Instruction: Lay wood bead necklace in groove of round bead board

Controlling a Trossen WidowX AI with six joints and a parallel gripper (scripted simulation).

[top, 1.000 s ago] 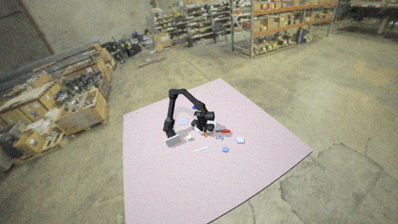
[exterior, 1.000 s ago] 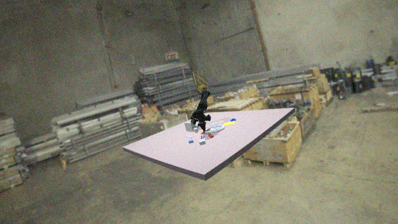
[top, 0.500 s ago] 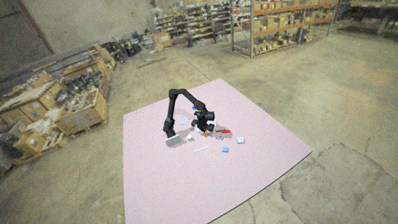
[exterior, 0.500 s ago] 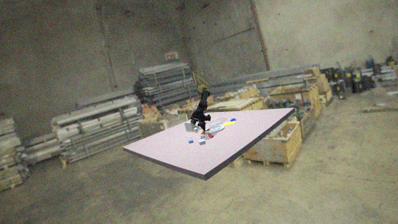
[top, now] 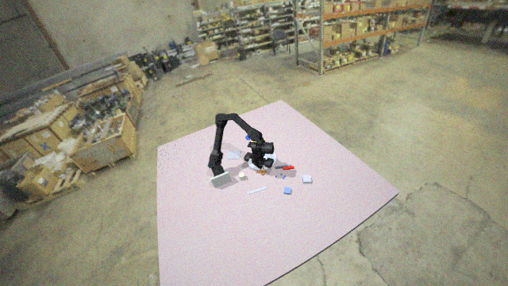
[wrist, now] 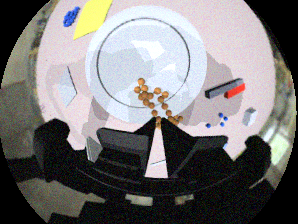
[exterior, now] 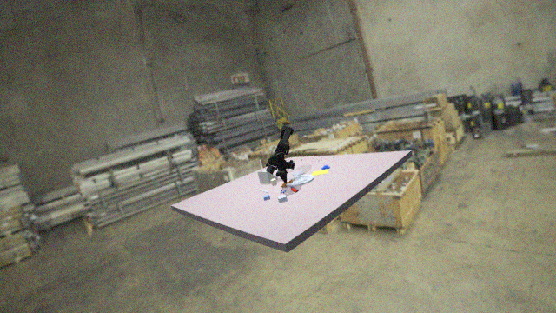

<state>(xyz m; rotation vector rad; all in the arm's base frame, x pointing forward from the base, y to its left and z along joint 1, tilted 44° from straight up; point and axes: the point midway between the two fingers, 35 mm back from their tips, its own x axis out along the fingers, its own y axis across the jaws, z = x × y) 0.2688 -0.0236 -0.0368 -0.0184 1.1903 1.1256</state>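
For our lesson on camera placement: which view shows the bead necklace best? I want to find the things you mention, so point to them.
The wrist view: the necklace's (top: 261, 171) (exterior: 283, 186) (wrist: 146, 96) separate orange beads and loops show. The top view gives a small orange clump beside the gripper (top: 262, 167) (exterior: 285, 182) (wrist: 158, 120); the exterior view, a speck.
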